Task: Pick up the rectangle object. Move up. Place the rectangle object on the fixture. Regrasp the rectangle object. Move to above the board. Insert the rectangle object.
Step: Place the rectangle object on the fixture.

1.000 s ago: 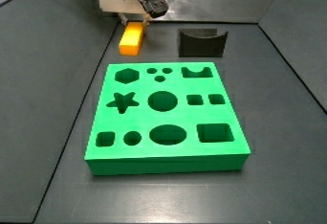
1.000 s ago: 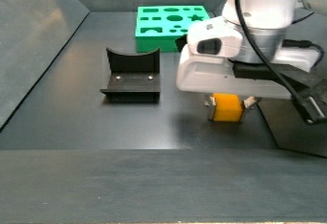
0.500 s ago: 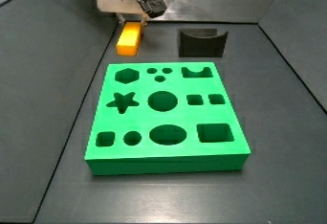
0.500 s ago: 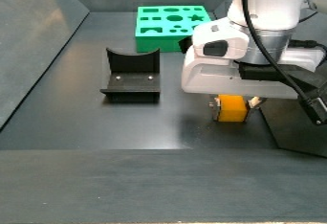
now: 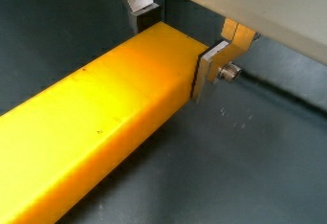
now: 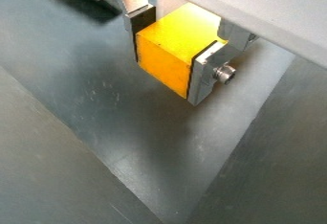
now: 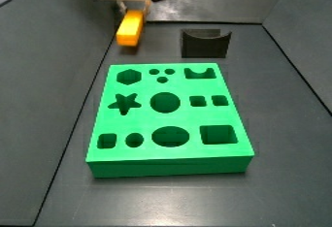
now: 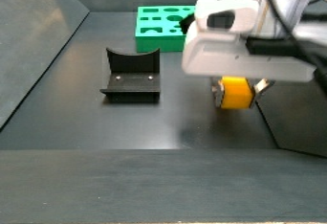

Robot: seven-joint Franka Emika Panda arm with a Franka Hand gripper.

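The rectangle object (image 7: pixel 130 27) is an orange-yellow block, held off the floor. My gripper (image 7: pixel 131 14) is shut on one end of it, and both wrist views show the silver fingers (image 5: pixel 211 67) pressed on its opposite sides, with the block's square end face (image 6: pixel 133 65) seen in one of them. In a side view the block (image 8: pixel 234 92) hangs under the white gripper body (image 8: pixel 236 42). The fixture (image 7: pixel 204 43) is a small black holder at the back, to the right of the gripper. The green board (image 7: pixel 169 114) with shaped holes lies in the middle of the floor.
Dark walls (image 7: pixel 52 37) enclose the workspace on both sides and at the back. The fixture (image 8: pixel 129 75) and the board (image 8: pixel 170 22) stand left of and behind the gripper in a side view.
The gripper has risen with the rectangle object, which now hangs above the floor instead of lying on it.
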